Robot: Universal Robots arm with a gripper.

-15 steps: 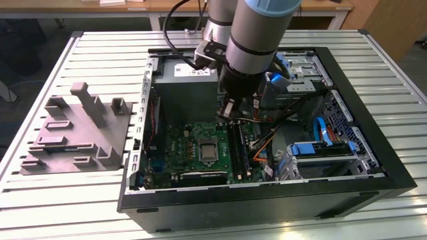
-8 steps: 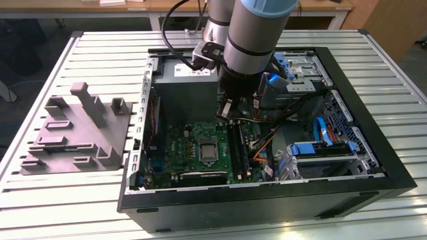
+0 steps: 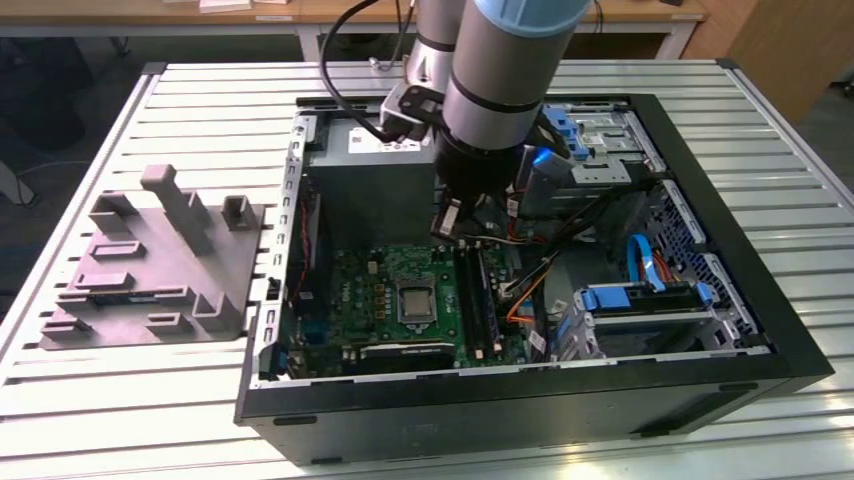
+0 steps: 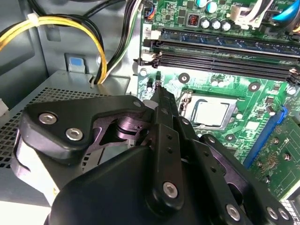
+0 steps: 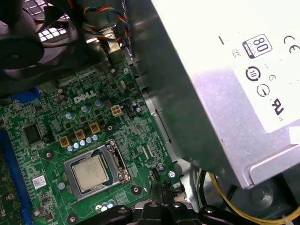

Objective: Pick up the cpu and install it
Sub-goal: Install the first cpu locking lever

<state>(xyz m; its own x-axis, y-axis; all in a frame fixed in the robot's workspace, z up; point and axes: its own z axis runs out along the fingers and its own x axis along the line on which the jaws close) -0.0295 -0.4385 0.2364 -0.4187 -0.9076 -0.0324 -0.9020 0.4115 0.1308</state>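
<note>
- Both wrist views show the cpu (image 4: 212, 112) (image 5: 90, 171) lying flat in the silver socket frame (image 4: 187, 105) (image 5: 115, 159) on the green motherboard (image 4: 243, 89) (image 5: 89, 122), its silvery top facing up.
- From the exterior view the cpu (image 3: 416, 300) sits near the middle of the board, inside the open computer case (image 3: 747, 300).
- The gripper (image 4: 159, 91) (image 5: 158, 190) holds nothing; its two dark fingers (image 4: 165, 112) are pressed together, tips closed, above the board just beside the socket frame and apart from the cpu.
- In the first wrist view the tips hang over the board's edge near the socket's corner, with yellow cables (image 5: 234, 206) running close by.
- Black memory slots (image 4: 225, 51) lie along the board just beyond the socket in the second wrist view.
- A grey power supply (image 5: 220, 89) stands beside the board, close to the gripper.
- In the exterior view the arm (image 3: 501, 90) reaches down into the case from above.
- On the exterior view's left, well apart from the case, a grey plastic fixture (image 3: 154, 270) rests on the slatted metal table (image 3: 134, 400).
</note>
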